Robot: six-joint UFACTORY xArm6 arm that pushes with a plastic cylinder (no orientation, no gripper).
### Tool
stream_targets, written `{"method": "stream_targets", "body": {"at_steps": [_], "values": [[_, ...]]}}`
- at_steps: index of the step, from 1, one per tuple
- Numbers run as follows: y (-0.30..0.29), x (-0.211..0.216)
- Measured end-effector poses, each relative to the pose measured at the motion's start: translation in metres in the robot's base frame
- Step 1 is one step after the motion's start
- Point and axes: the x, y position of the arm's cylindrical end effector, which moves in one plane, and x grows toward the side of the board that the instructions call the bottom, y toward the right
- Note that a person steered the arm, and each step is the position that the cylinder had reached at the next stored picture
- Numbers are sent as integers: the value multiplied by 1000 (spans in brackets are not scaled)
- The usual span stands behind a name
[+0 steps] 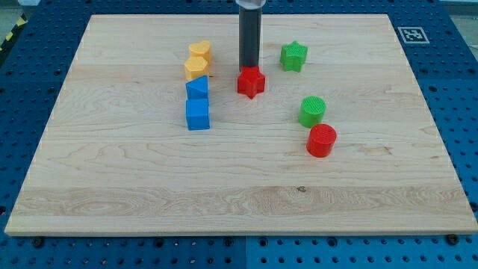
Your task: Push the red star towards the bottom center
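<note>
wooden board (112, 179): red star (252, 82) is being met from above by my tip (249, 70), no jaws fitted; a downward push is being called for.

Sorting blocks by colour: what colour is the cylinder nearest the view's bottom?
Red cylinder, clear in the camera view.

Eight blocks are counted on the wooden board (112, 187): two red, a star (251, 82) and a cylinder (322, 140); two green, a star (294, 56) and a cylinder (312, 110); two yellow (199, 51) (196, 69); two blue (197, 88) (198, 115).
</note>
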Motion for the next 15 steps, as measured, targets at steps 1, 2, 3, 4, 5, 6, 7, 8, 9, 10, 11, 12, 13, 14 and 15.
{"method": "stream_targets", "body": {"at_steps": [1,2,3,4,5,6,7,8,9,10,11,12,13,14,15], "values": [[0,32],[2,63],[10,95],[38,123],[68,152],[73,169],[73,155],[71,136],[61,138],[53,147],[51,156],[47,169],[45,154],[32,152],[8,152]]}}
